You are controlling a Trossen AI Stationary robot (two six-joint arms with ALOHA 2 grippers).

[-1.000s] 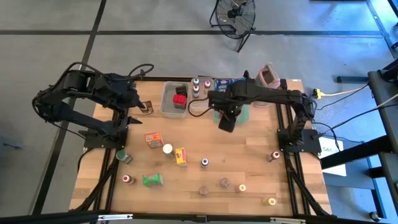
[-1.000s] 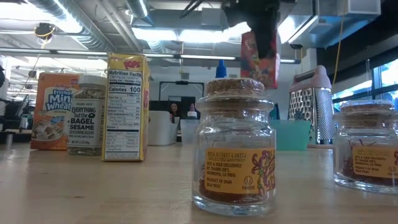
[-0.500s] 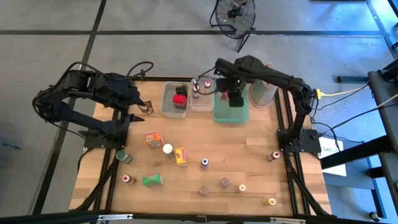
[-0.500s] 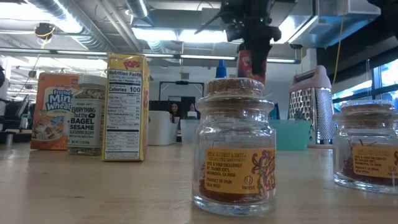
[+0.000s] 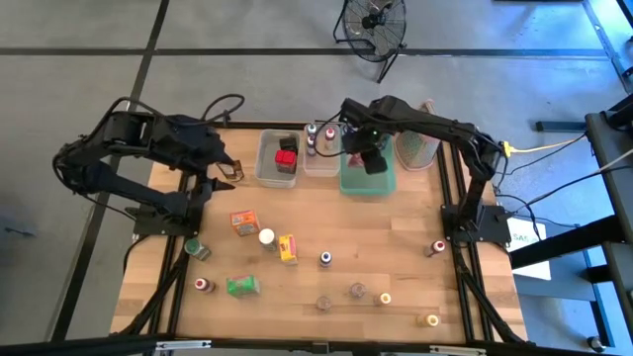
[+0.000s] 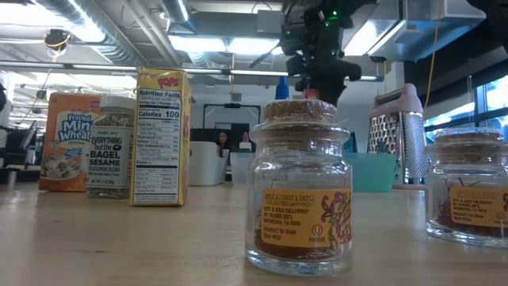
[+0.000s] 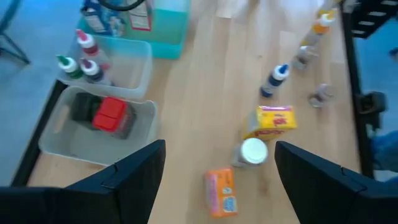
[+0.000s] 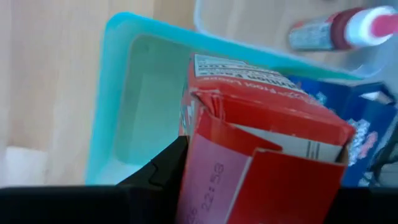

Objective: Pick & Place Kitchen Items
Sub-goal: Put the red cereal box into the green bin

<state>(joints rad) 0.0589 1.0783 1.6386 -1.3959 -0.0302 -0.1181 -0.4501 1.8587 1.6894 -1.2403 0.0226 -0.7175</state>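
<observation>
Wooden table (image 5: 396, 257) is carrying a half-sorted job above grey shop flooring. Right gripper (image 5: 373, 158) is hanging over the far-edge green tray (image 5: 358, 184), jaws pinching a red box (image 8: 261, 155); in the right wrist view the box is sitting between the fingers, tilted, directly above the tray's bare floor, with a blue box (image 8: 364, 140) just beside it at the tray's far end. Looks like the placing step, box not yet released. Beside the tray, one clear tub (image 5: 265, 168) is holding a red item (image 5: 287, 156), and the next tub (image 7: 138, 70) is holding small bottles (image 7: 87, 59). Left gripper (image 7: 214, 168) is waiting near the table's left edge, jaws spread wide, holding nothing. Still out on the table: orange box (image 5: 242, 221), white-capped jar (image 5: 267, 237), yellow box (image 5: 288, 248), blue-capped bottle (image 5: 324, 259), green box (image 5: 241, 286), plus roughly eight more small bottles and jars scattered toward the near and right edges. My read: under half done, most items still waiting to be picked. Grater (image 5: 419, 144) is standing right of the tray, not part of the job.
</observation>
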